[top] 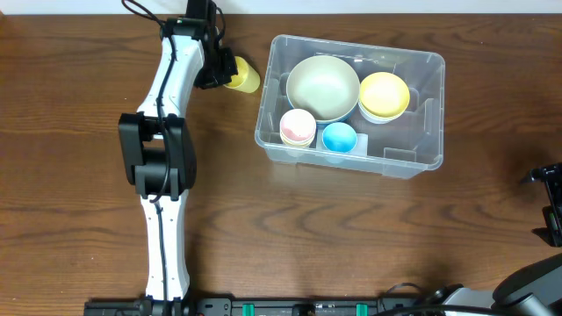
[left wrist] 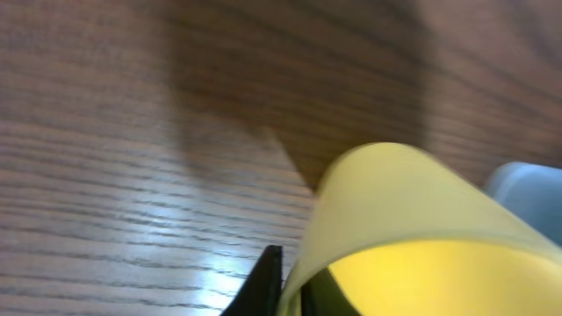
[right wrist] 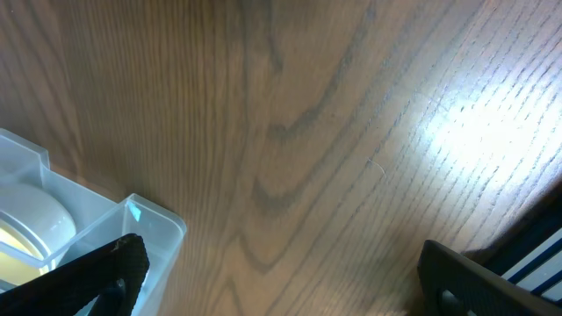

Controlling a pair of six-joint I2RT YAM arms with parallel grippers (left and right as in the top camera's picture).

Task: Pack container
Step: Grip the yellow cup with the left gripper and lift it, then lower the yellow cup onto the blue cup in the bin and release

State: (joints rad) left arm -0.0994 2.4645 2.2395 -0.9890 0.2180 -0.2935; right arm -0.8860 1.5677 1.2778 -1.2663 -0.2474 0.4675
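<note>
Left gripper (top: 218, 70) clenched on the yellow cup (top: 243, 75), just left of the container (top: 351, 167). Right gripper (top: 549, 204) released, well right of it

Left arm (top: 165, 237): slim white links joined by a bulky black joint housing (top: 156, 156). A black cable (top: 139, 10) loops at its wrist end.

Left gripper (top: 219, 68): black throughout, with a thin, wedge-shaped finger (left wrist: 263, 283) in the wrist view.

Right arm (top: 525, 283): pale grey link, with a black lead (top: 413, 290) trailing beside it.

Right gripper (right wrist: 281, 268): matte black, with tapered fingers (right wrist: 104, 279).

Base rail (top: 263, 307): black, with green markings. Screws and lettering are too small to make out.
</note>
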